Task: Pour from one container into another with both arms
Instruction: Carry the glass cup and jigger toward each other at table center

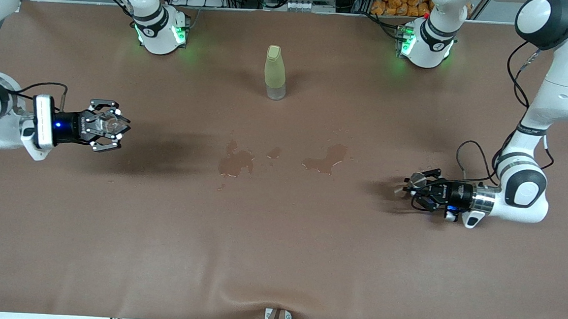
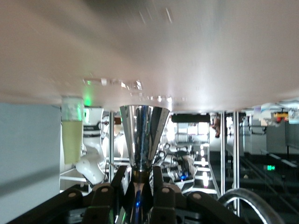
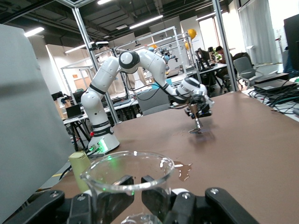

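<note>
Nearest the front camera was the left end effector (image 1: 413, 187), low over the brown worktop (image 1: 278, 258) toward the left arm's end, its fingers clamped on the slim waist of the metal cup (image 1: 417, 179); the left wrist view showed the cup's flared bowl (image 2: 144, 135) standing out from the fingertips (image 2: 157, 179). Over the right arm's end of the worktop, the right end effector (image 1: 111, 126) was closed around the glass cup (image 1: 108, 125), whose clear rim (image 3: 127, 170) rose just above the fingers (image 3: 112, 189). Both vessels were thus held and well apart. Midway between the arms lay wet patches (image 1: 237, 161), and farther from the front camera stood a yellow-green bottle (image 1: 275, 72). The glass cup would likely handle as light, rigid, slippery and breakable, best taken low on its wall with moderate pressure. The metal cup would likely be light, stiff and smooth; its narrow waist offered a natural seat for the fingers, though it could pivot there when tipped.
</note>
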Controlling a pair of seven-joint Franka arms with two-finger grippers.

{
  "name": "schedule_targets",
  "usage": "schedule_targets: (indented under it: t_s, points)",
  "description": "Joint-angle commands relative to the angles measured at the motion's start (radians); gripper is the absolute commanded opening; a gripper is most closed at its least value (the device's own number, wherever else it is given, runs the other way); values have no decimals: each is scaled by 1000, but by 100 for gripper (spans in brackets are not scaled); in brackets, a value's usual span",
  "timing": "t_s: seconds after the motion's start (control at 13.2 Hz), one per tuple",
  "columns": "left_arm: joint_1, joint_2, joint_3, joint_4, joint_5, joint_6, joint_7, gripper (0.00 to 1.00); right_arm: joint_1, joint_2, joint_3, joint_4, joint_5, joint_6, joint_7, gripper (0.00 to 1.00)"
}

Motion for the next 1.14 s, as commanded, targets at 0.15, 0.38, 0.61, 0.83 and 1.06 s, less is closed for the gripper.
schedule_targets:
  t_s: [0.15, 0.38, 0.61, 0.83, 1.06]
  points:
    - [-122, -19, -13, -2, -137, 50, -20, 0, 67, -11, -5, -27, 12, 12, 10, 0]
    - [-233, -19, -13, -1, -238, 148, -28, 0, 112, -10, -4, -34, 50, 23, 8, 0]
    - [-357, -16, -11, 11, -364, 292, -28, 0, 151, -10, -3, -57, 81, 60, 7, 0]
    - [-471, -10, -11, 15, -516, 419, -32, 0, 170, -11, 28, -86, 125, 103, 2, 0]
    - [-584, 1, -5, 42, -620, 519, -20, 0, 172, -11, 89, -126, 187, 166, -39, 0]
